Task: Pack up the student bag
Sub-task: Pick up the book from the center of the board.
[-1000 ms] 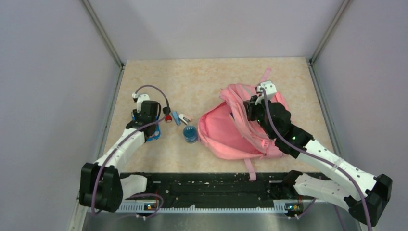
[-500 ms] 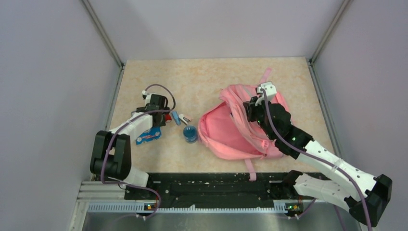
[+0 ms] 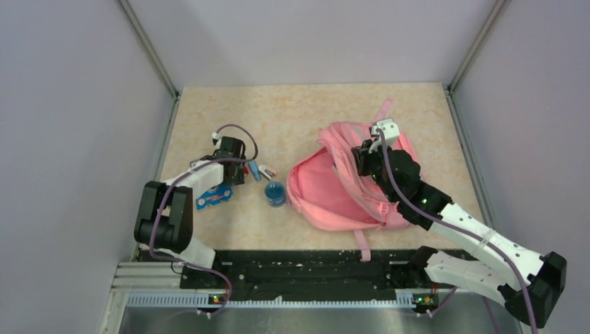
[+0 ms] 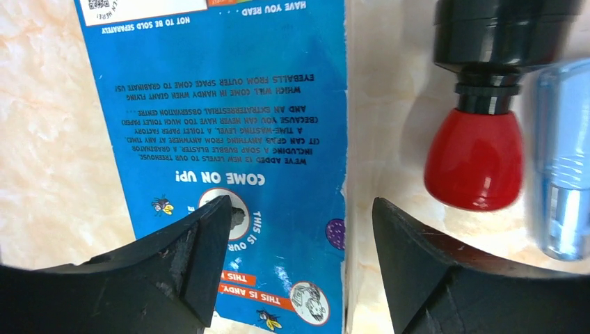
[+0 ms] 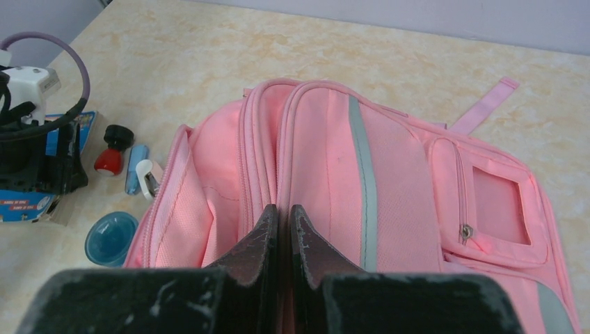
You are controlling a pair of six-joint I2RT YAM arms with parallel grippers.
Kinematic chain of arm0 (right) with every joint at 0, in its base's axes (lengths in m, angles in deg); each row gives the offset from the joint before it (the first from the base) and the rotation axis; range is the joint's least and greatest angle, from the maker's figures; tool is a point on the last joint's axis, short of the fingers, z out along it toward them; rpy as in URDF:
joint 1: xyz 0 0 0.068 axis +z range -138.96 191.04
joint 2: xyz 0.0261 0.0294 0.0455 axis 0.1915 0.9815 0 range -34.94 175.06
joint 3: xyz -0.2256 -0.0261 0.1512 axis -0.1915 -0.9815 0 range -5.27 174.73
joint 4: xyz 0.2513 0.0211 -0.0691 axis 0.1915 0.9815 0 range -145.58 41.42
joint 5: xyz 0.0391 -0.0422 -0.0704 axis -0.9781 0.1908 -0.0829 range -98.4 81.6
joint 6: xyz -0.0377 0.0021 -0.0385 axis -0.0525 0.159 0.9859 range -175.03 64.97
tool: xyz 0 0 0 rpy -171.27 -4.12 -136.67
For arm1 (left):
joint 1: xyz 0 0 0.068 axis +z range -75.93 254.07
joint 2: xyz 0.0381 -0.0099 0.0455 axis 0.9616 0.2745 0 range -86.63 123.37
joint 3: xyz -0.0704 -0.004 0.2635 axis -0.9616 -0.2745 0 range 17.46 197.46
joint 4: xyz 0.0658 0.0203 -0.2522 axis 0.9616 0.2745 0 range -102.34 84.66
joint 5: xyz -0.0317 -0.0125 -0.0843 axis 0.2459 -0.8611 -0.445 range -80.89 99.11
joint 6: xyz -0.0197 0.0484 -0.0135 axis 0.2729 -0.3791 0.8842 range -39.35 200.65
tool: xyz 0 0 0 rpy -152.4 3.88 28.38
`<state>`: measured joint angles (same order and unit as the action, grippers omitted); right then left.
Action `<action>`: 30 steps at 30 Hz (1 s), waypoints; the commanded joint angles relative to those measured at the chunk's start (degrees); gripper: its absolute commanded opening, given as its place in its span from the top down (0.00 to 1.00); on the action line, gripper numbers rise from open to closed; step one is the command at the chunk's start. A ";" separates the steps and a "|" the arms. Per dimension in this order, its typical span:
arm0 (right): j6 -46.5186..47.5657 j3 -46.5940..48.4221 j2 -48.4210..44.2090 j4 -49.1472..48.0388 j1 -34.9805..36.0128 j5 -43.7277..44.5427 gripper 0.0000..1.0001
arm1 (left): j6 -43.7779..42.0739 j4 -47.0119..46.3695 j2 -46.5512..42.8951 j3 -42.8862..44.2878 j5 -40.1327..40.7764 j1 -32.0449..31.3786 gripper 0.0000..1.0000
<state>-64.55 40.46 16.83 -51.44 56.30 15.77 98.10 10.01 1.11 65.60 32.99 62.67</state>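
The student bag (image 3: 332,197), a big pink backpack, lies right of the table's middle with its main compartment gaping to the left. My right gripper (image 3: 364,156) is shut on the pink rim of that opening (image 5: 284,212) and holds it up. My left gripper (image 3: 232,170) hangs open low over the table. In the left wrist view the right edge of a blue book (image 4: 229,104) lies between its fingers (image 4: 299,209), which grip nothing. A black marker with a red cap (image 4: 474,156) lies just right of the book.
A blue and silver tube (image 4: 563,174) lies beside the marker, with a small white clip (image 5: 147,174) next to it. A round blue cup (image 3: 275,193) stands by the bag's mouth. Metal frame walls (image 3: 161,142) close in the table's left and right sides.
My left arm has swung right and dropped low, uncovering the blue book, and its jaws have opened wider. The right gripper and the bag have not moved.
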 commanded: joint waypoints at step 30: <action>1.95 0.97 -1.77 -1.64 0.03 4.53 1.00 | 4.03 2.94 -10.77 1.25 2.71 1.38 1.00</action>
<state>-64.16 40.46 16.70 -51.44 56.30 16.22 99.63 13.35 -0.13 68.24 36.99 63.72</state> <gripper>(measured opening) 0.044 0.045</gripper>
